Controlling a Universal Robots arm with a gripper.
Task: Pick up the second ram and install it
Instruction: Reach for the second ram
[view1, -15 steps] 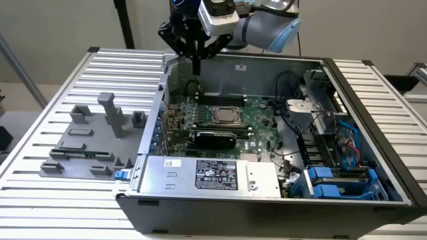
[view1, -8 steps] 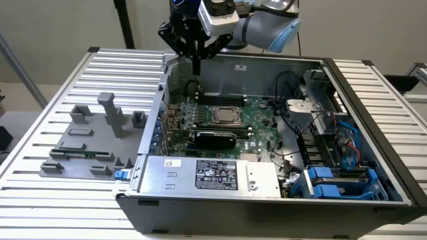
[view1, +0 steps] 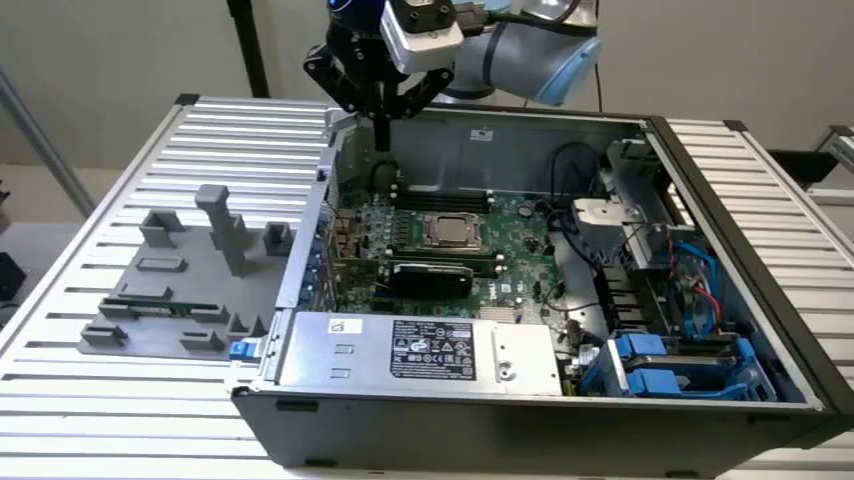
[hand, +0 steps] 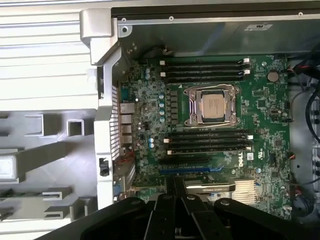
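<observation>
Workbench of pale metal slats (view1: 80, 410) spans the scene, with an open computer case (view1: 547, 435) lying on it, its inside facing up. My gripper (view1: 383, 140) hangs high at the far side, left of centre in the exterior view, pointing down. Its fingers (hand: 175, 185) are closed together, with no visible gap, and they hold nothing. I touch neither the case nor anything inside it.

The second ram (view1: 167, 306), a thin green stick, rests in a flat grey fixture (view1: 134, 268) on the bench, at the exterior view's left of the case. It lies lengthwise left to right across the near part of the fixture, between small grey blocks. A taller grey post (view1: 223, 230) rises from the fixture, farther away than the stick.

Inside the case is a green motherboard (hand: 257, 120). A square processor (hand: 213, 106) with a silvery top sits in a metal frame there. Long black memory slots lie in two groups, one on the far side of the processor (hand: 205, 70) and one on the near side (hand: 209, 141). At the case's near right, blue plastic parts (view1: 651, 382) stand beside blue and red cables (view1: 707, 290).
</observation>
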